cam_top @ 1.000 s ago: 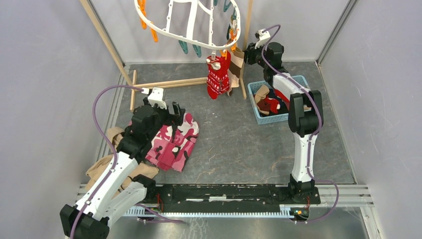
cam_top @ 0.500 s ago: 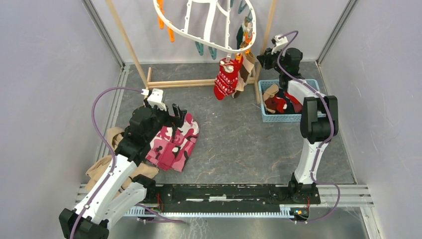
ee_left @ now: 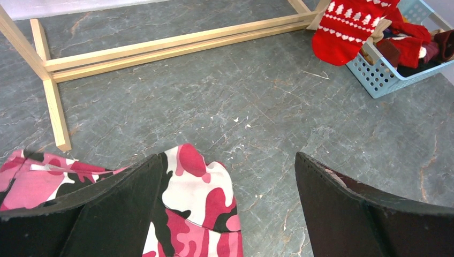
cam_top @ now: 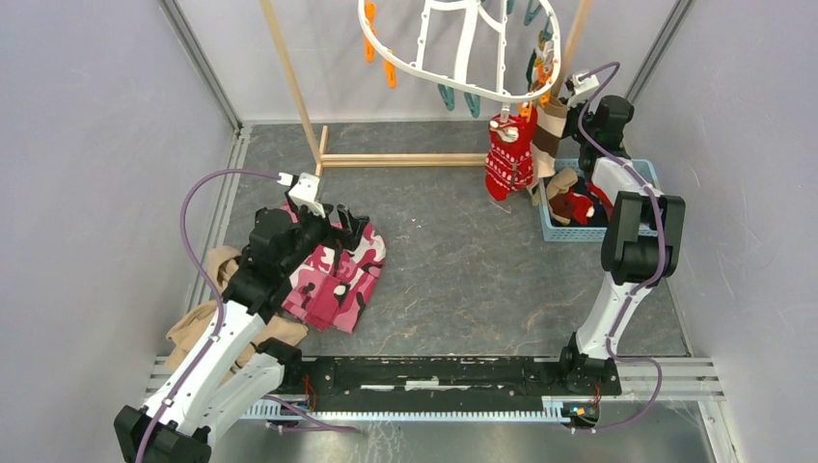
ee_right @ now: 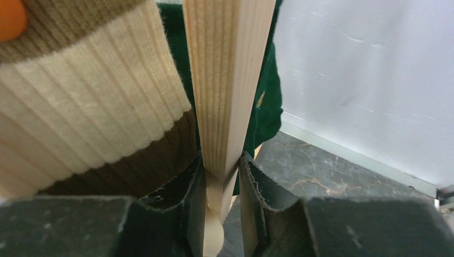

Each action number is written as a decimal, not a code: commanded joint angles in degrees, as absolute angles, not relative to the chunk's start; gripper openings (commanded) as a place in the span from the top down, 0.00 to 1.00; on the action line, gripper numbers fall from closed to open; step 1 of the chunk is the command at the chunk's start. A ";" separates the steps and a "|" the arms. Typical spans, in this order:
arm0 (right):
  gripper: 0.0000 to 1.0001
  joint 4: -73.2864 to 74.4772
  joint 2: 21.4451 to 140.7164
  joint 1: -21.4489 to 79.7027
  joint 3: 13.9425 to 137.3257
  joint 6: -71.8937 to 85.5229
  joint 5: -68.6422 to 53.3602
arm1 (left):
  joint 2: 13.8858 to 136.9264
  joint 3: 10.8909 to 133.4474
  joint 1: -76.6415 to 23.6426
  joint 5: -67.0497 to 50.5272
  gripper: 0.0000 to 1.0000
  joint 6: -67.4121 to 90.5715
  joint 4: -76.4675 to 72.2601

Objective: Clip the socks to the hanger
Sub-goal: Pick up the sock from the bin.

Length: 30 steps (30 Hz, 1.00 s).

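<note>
**A:** The hanger [cam_top: 410, 68] hangs high at the back, between the posts of the wooden rack [cam_top: 289, 77]. A red patterned sock [cam_top: 506, 159] and a tan-striped sock [cam_top: 550, 130] hang side by side from clips on its right-hand rim.

**B:** And the right gripper [ee_right: 220, 209]? How close is it?

**A:** Right in among them! Its fingers [ee_right: 262, 198] are clamped on the rack's right post, not on any sock. The tan-striped sock hangs just beside the left finger, and a dark green sock [ee_right: 267, 101] hangs behind the post.

**B:** Any others?

**A:** More socks [ee_left: 407, 45] are heaped in the blue basket [ee_left: 380, 80], on the floor below that arm.

**B:** Over to the left gripper [ee_left: 227, 214].

**A:** It's well apart from all that. Its fingers are spread wide with nothing between them, high over the pink camouflage cloth [ee_left: 198, 203]. A tan cloth [cam_top: 207, 323] lies beside its arm.
</note>
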<state>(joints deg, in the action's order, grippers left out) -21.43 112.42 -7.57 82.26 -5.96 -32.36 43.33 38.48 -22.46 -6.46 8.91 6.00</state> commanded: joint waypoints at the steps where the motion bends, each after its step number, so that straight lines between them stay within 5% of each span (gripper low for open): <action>1: 0.68 -19.24 108.43 -9.20 82.57 -10.19 -35.16 | 42.80 38.45 -22.07 -8.42 0.02 7.52 2.70; 7: 0.35 -17.67 103.97 -10.90 80.64 -10.34 -37.72 | 41.30 36.62 -22.11 -11.96 0.02 13.52 0.28; 12: 0.19 -13.87 98.64 -12.54 77.74 -12.61 -39.45 | 38.10 31.82 -22.11 -15.89 0.02 20.54 -6.22; 30: 0.03 16.91 75.25 -19.58 63.59 -31.00 -46.47 | 37.75 36.63 -22.07 -20.70 0.00 18.12 1.91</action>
<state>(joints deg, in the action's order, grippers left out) 8.73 80.47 -19.62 66.15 -25.45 -43.79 35.77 32.95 -22.46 -18.81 21.30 -1.19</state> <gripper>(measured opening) 0.967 0.994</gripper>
